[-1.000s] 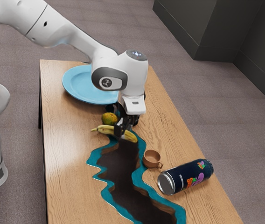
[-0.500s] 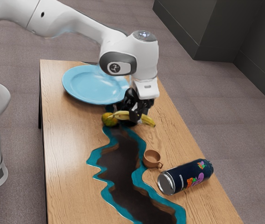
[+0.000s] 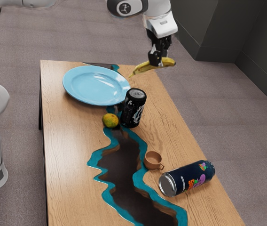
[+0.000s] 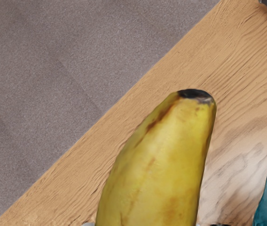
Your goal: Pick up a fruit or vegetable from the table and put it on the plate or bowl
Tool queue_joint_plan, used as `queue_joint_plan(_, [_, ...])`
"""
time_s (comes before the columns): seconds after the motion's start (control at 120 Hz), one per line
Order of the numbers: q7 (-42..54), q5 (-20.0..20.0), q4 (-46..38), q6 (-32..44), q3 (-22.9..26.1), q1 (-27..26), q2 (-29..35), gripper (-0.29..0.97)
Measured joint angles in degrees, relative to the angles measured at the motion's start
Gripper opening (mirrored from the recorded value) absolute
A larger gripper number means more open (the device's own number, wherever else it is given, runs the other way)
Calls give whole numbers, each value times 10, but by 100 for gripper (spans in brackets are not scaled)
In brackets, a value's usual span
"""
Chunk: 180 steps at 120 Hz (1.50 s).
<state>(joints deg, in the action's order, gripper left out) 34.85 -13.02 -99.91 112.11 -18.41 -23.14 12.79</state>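
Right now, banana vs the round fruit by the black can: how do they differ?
Shape: the banana is long and curved; the round fruit is a small ball. Colour: the banana is yellow; the round fruit is orange-green. State: the banana is clamped in the tool, lifted above the table; the round fruit sits on the table beside the black can. Shared: neither is on the blue plate.

arm [image 3: 132, 6]: extended, high | end effector [image 3: 157, 60]: pointing down | clamped on banana [image 3: 145, 68]
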Motion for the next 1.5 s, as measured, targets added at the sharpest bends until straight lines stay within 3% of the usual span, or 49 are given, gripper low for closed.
queue_joint_plan(0.108, [-2,2,27,-40,0,38,1,14])
queue_joint_plan(0.458, [-55,21,23,-196,7,52,70,14])
queue_joint_plan(0.667, [-98,43,27,-257,10,81,72,13])
queue_joint_plan(0.775, [-114,53,25,-280,44,136,72,13])
queue_joint_plan(1.017, [-131,82,19,-309,47,234,26,13])
queue_joint_plan(1.5, [-127,87,-63,-317,-49,287,23,13])
